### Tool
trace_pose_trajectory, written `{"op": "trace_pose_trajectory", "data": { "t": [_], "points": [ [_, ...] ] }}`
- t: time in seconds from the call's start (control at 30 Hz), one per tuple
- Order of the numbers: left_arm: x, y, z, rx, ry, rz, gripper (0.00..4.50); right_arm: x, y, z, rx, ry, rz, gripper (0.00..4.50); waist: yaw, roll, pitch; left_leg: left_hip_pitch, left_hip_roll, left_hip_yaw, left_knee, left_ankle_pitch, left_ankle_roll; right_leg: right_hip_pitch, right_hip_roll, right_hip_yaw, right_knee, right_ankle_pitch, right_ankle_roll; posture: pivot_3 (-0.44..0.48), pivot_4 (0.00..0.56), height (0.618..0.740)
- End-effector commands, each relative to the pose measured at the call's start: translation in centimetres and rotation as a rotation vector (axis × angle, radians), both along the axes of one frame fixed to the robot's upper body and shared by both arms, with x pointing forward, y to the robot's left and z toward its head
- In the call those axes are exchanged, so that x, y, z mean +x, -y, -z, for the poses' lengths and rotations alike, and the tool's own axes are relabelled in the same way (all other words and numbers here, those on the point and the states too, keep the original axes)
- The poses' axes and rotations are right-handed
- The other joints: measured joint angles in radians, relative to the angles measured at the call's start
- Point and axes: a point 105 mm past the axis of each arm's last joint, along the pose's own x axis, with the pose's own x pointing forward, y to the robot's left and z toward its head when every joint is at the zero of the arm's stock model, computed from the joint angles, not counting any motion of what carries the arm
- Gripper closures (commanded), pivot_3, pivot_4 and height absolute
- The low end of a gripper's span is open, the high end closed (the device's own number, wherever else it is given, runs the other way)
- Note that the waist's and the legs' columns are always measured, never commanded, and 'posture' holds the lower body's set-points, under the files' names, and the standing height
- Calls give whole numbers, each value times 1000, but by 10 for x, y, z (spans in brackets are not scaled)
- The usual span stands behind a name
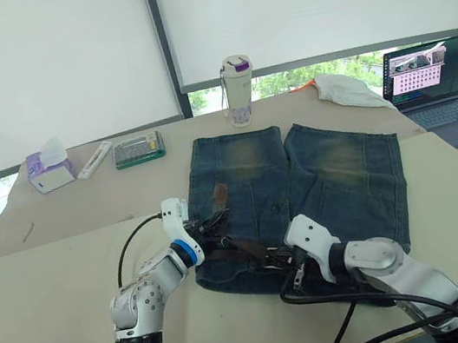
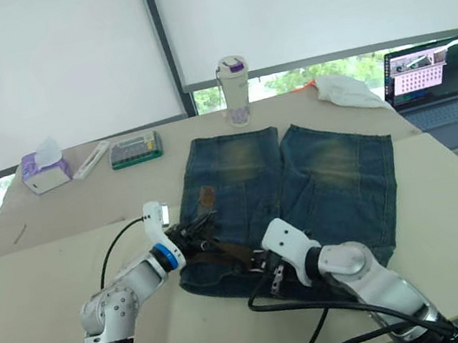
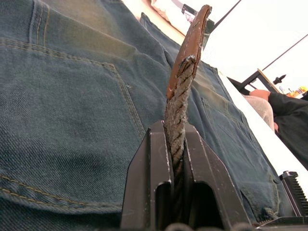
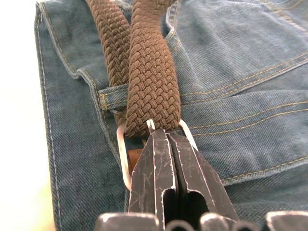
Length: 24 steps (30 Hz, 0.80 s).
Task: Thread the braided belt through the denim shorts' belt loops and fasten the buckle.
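Note:
The denim shorts [image 1: 335, 171] lie flat on the table, waistband toward me and legs pointing away. The braided belt [image 1: 247, 252] runs along the waistband between my two grippers. My left gripper [image 3: 175, 139] is shut on the belt just below its reddish-brown leather tip [image 3: 190, 43], which stands upright over the left leg. My right gripper [image 4: 161, 134] is shut on the silver buckle [image 4: 121, 149], at the prong, where the doubled belt [image 4: 151, 72] meets it. A belt loop [image 4: 110, 96] crosses the strap just beyond the buckle.
At the table's far side stand a white tumbler [image 1: 238, 91], a green case [image 1: 138, 149], a white stick-shaped object [image 1: 95, 159] and a purple tissue box [image 1: 49, 171]. A white cloth [image 1: 347, 90] and an open laptop [image 1: 435, 88] sit far right. A person's sleeve [image 3: 288, 110] is beyond the table.

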Motion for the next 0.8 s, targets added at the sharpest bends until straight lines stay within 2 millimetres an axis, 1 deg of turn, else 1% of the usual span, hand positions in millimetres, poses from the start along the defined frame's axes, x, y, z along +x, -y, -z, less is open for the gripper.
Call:
{"op": "trace_pose_trajectory", "data": {
  "t": [0.03,0.3,0.8],
  "points": [
    [3,-6,-13,-10,58,-24,4500,0,-3,1,-17,2,-27,4468,-1,0,0,0,0,0,0,0,0,0,0,0,0,0,0,0,150,740],
    [7,-15,-19,-59,58,-74,4500,1,-1,10,-45,-15,-28,4468,-1,0,0,0,0,0,0,0,0,0,0,0,0,0,0,0,150,740],
    [19,-40,-27,-146,53,-200,4500,5,5,18,-49,-35,8,4468,-1,0,0,1,0,0,0,0,0,0,0,0,0,0,0,0,150,740]
  ]
}}
